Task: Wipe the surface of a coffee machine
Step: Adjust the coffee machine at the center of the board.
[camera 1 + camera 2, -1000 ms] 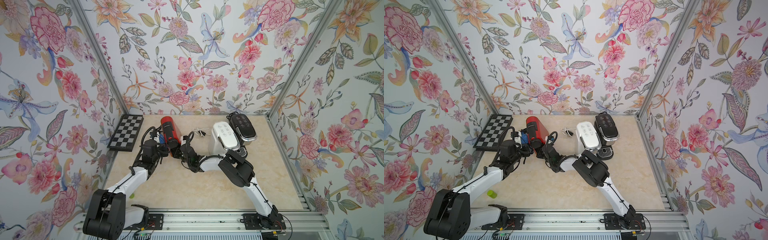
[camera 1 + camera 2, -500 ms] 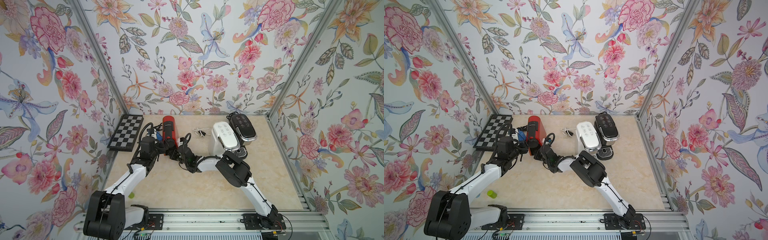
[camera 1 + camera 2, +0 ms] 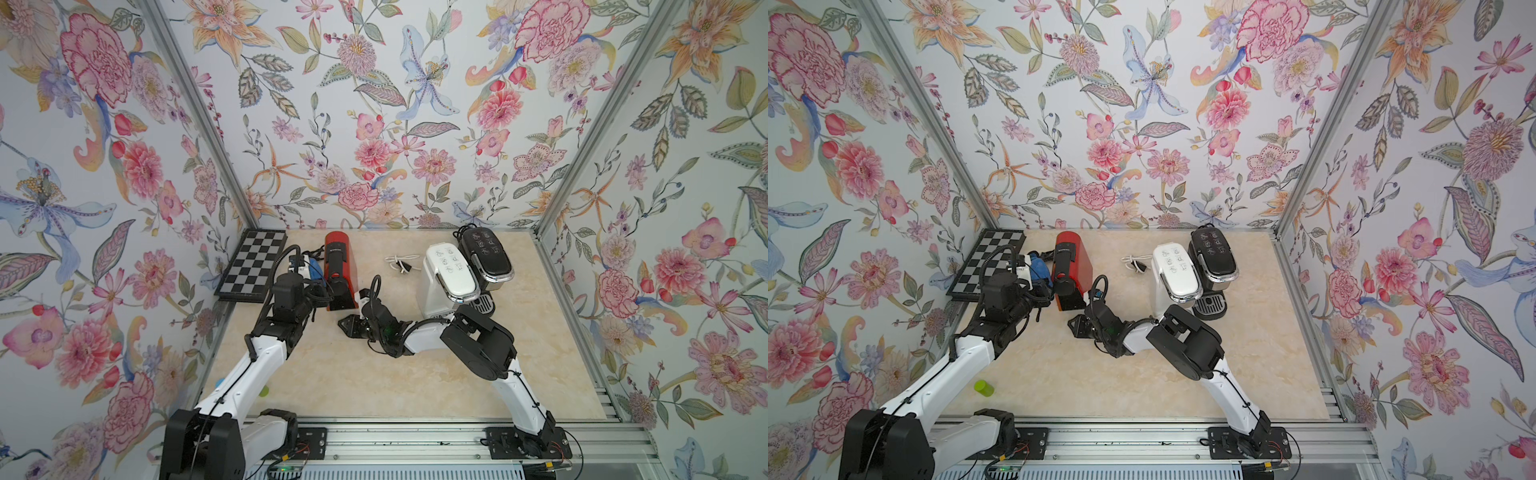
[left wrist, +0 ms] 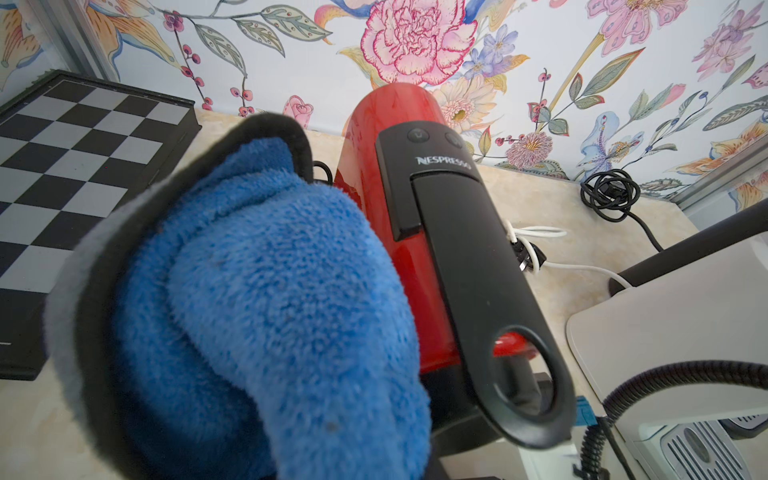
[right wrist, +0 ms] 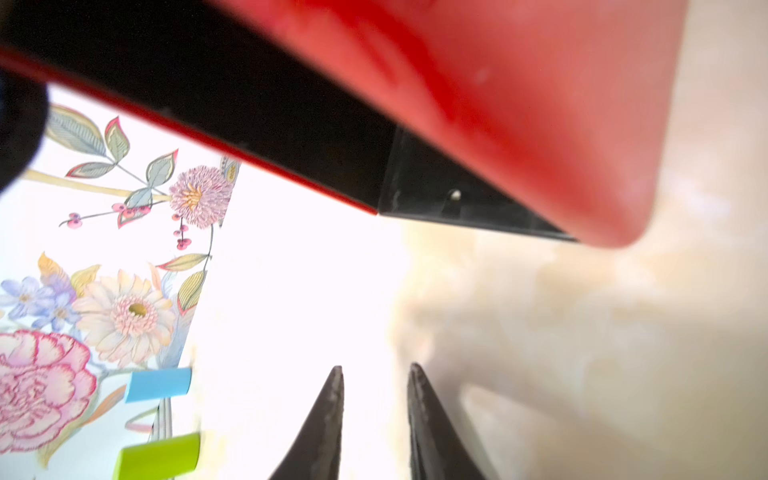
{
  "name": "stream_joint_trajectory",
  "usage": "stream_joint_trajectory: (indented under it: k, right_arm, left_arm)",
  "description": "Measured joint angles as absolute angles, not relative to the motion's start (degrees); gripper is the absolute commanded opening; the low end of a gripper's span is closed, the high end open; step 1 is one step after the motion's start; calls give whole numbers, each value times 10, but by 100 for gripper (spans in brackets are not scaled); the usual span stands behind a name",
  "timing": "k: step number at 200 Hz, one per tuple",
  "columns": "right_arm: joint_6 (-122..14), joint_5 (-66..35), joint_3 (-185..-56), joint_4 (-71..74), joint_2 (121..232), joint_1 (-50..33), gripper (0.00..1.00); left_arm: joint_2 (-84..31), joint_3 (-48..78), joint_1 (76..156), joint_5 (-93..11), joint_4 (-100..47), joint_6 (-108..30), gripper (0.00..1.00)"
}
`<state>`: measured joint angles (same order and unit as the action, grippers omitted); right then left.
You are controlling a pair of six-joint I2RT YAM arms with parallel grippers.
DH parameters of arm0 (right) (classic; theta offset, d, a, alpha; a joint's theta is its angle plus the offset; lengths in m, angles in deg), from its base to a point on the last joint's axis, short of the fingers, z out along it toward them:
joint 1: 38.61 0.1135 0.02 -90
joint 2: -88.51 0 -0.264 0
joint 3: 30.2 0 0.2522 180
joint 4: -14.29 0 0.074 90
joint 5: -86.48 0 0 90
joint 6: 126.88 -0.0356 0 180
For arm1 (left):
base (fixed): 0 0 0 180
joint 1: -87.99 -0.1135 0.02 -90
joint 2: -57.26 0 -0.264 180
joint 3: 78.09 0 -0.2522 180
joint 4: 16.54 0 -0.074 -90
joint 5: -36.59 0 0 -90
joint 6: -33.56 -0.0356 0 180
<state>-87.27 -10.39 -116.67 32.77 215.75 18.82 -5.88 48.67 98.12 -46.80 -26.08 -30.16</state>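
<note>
right wrist view: has the right end effector [image 5: 376, 368] just parted at the red coffee machine's [image 3: 338, 266] base?
— yes, apart, empty. left end effector [image 3: 305, 266] stays clamped on the blue cloth [image 4: 270, 299], between machine and chessboard [image 3: 253, 266] above the bench [image 3: 374, 374]; wiping probably continues unbraced.

Chessboard [image 3: 252, 266] lies left of coffee machine [image 3: 340, 270], cloth [image 3: 314, 270] between.

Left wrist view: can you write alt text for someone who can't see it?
A fluffy blue cloth fills the foreground, close beside a red coffee machine with a long black lever on top. Behind them on the beige table lie a chessboard, a white cable and a coiled black cable, with floral wallpaper beyond.
</note>
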Motion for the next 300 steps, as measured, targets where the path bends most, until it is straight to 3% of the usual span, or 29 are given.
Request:
stream_joint_trajectory:
  k: [79,105,143,171,222,252,300]
  right_arm:
    - [-799,-89,-1036,261,1914,178,34]
    - [-775,-72,-1004,233,1828,178,35]
    - [-750,-49,-949,186,1686,144,34]
    - [-734,-25,-903,127,1569,84,34]
    - [-710,-29,-885,19,1415,-42,35]
    - [-700,-57,-880,-37,1386,-139,35]
    - [-672,-74,-867,-100,1370,-214,35]
  left_arm:
    - [82,395,983,-450,-362,-295,1]
    - [87,378,1032,-448,-362,-279,0]
    - [3,353,1185,-471,-336,-271,0]
    - [-72,347,1255,-492,-303,-268,0]
    - [-189,309,1319,-499,-235,-255,0]
    - [-253,263,1336,-500,-221,-255,0]
    - [-346,157,1365,-524,-238,-262,0]
